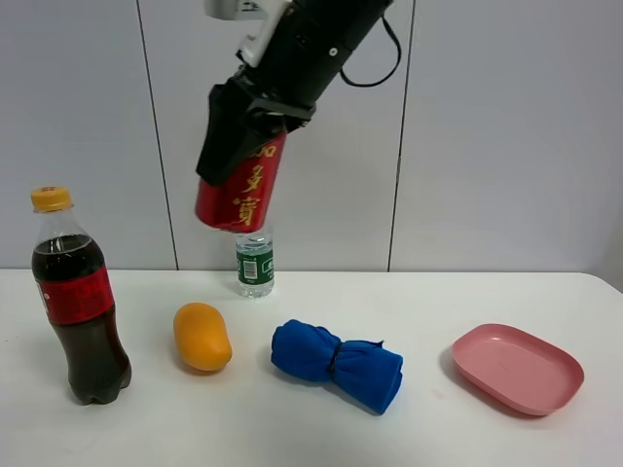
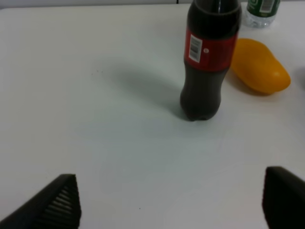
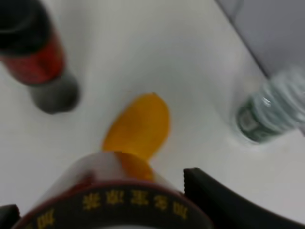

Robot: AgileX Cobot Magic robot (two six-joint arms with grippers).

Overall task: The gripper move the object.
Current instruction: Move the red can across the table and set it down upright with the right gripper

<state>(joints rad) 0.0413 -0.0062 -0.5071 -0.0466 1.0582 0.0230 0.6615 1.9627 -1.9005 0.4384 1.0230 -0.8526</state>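
Right gripper (image 1: 234,146): closed on the red can (image 1: 243,195), one black finger down the can's side, the other hidden behind it in the high view. Grip sits on the upper half of the can.

Can: off the table (image 1: 292,428), held high in the air and tilted, lower end toward the left of the high view. Gold characters run along its side. In that view its lower end hides the cap of the small water bottle (image 1: 255,263) (how far in front of it, cannot tell). The right wrist view, blurred, shows the mango (image 1: 201,337) on the table below the can, with the water bottle off to one side.

Left gripper (image 2: 169,202): fingers spread wide, nothing between them, bare table underneath. The cola bottle (image 1: 78,302) stands upright ahead of it, the mango just beyond the bottle.

On the table, left to right in the high view: cola bottle, mango, rolled blue cloth (image 1: 336,362), pink plate (image 1: 516,368). All apart from one another.
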